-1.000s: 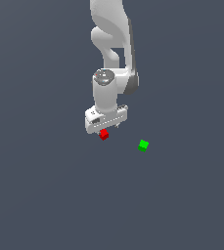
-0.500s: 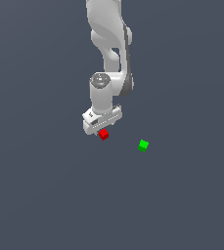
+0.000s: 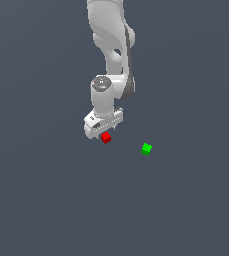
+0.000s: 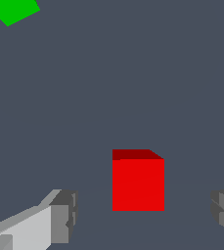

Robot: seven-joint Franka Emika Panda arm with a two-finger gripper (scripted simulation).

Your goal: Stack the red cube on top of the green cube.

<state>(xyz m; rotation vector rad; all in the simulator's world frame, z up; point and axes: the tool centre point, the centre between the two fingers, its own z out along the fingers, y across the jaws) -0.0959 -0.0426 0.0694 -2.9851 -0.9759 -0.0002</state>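
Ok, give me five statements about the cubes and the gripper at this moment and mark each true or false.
1. The red cube sits between the two fingers, with a gap on each side. True.
2. The red cube rests on top of the green cube. False: the two lie apart on the floor, the green one toward the exterior view's right.
3. The gripper is open. True.
4. The gripper hangs over the green cube. False: it is over the red cube.
5. The pads are clamped on the red cube. False: floor shows between each pad and the cube.
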